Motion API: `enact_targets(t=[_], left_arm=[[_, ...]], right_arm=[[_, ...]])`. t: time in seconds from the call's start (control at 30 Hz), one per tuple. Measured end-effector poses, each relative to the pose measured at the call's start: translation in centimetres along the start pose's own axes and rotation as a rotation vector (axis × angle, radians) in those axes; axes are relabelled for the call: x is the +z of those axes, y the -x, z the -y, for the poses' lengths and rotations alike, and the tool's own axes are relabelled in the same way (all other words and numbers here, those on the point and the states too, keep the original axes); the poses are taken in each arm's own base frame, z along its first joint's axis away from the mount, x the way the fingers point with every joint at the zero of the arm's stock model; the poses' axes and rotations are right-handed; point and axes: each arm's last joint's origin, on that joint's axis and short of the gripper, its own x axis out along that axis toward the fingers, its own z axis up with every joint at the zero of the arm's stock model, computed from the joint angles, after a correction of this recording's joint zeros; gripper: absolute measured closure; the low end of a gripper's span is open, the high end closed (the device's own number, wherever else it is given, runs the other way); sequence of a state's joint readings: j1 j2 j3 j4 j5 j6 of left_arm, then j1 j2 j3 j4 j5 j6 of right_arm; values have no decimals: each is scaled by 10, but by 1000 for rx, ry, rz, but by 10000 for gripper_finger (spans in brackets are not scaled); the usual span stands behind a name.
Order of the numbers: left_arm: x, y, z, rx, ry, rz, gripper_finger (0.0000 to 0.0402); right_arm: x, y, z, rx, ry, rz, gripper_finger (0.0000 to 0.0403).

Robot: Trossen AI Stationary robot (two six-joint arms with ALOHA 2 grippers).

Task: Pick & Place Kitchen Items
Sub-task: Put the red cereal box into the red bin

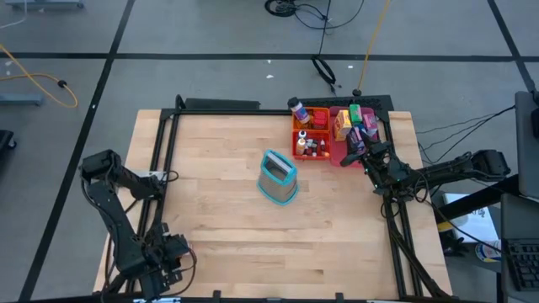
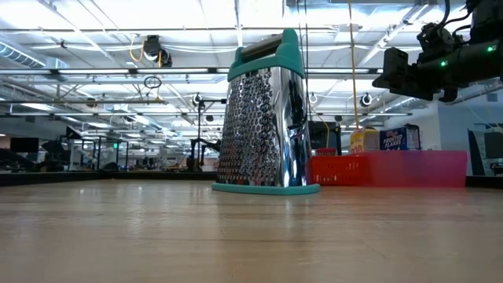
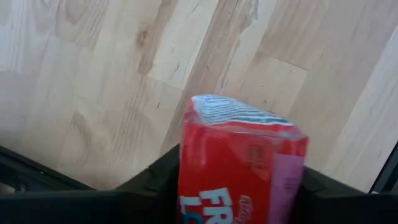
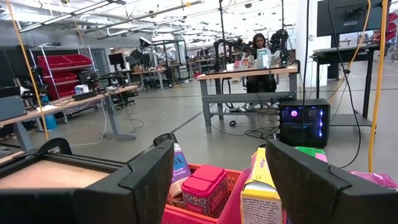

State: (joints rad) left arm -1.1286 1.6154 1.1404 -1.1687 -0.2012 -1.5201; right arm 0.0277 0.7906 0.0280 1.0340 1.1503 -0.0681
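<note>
two grippers, left gripper (image 3: 239,199) clamped on red box (image 3: 239,162), right gripper (image 4: 217,180) apart

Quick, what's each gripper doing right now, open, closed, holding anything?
Left gripper: a small red box sits between its fingers; grip cannot be told.
Right gripper: open, empty, above the orange tray and pink tray.

The pale wooden counter (image 1: 219,194) is seen with a smooth, matt finish and visible grain. The teal-framed box grater (image 2: 263,118) is faced with shiny, perforated metal, its frame and base in smooth plastic. The red printed box (image 3: 239,165) looks like glossy cardboard. The orange tray (image 1: 310,133) and the pink tray (image 2: 424,167) look like plastic, the pink one faintly translucent.
</note>
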Motion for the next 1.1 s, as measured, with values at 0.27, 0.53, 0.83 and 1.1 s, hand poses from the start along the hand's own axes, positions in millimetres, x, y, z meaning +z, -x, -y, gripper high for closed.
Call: enact_targets(t=[0.27,0.53,0.83,1.1], left_arm=[[7,0,2,-18,41,-7,332],[44,8,3,-65,180,-206,318],[101,29,-1,-163,224,-143,337],[150,60,-9,-262,215,28,331]], right_arm=[[0,0,0,0,-1,0,156],[0,0,0,1,-3,0,156],[0,0,0,14,-4,1,156],[6,1,-6,224,-54,45,156]])
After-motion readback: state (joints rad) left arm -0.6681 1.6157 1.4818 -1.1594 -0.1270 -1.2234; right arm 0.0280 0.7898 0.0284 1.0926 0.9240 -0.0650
